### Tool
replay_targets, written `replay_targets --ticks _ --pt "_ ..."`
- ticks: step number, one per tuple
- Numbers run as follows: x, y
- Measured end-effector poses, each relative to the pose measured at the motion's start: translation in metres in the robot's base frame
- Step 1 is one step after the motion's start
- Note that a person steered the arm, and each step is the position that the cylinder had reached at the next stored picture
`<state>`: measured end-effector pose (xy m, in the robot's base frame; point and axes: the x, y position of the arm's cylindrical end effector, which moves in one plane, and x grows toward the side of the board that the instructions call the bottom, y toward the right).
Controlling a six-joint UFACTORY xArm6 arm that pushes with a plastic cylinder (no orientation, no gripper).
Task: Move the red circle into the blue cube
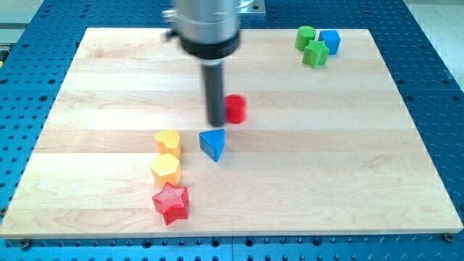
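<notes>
1. Nearest the view's bottom: red star block [171, 202], lying flat on the wooden board [326, 167], near its lower-left part.
2. Just above the star, touching or nearly so: yellow hexagon-like block [166, 169]. Above that, a second yellow block [168, 142], heart-ish shape, can't say for sure. The three make a short column.
3. To the view's right of the upper yellow block: blue triangle block [213, 143], apart from the yellows.
4. My tip [217, 121] is down at the board, directly above the blue triangle in the view, small gap between them.
5. My end effector is a plain dark rod, no jaws, nothing gripped; it only pushes.
6. Red circle [235, 108]: around the board's middle, immediately at the view's right of my tip, touching it or just about. Can't tell if contact is firm.
7. Blue cube [330, 40]: near the board's top-right corner, well apart from the red circle, up and to the view's right of it.
8. Beside the blue cube: green round block [306, 35] at its left, and a green star-like block [315, 54] below-left. The three are clustered, touching or almost.
9. Board rests on a blue perforated table [435, 65].
</notes>
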<state>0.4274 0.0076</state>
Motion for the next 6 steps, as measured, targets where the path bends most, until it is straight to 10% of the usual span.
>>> replay_targets --ticks 5,6 --pt "-0.066 0.209" --pt "-0.022 0.218"
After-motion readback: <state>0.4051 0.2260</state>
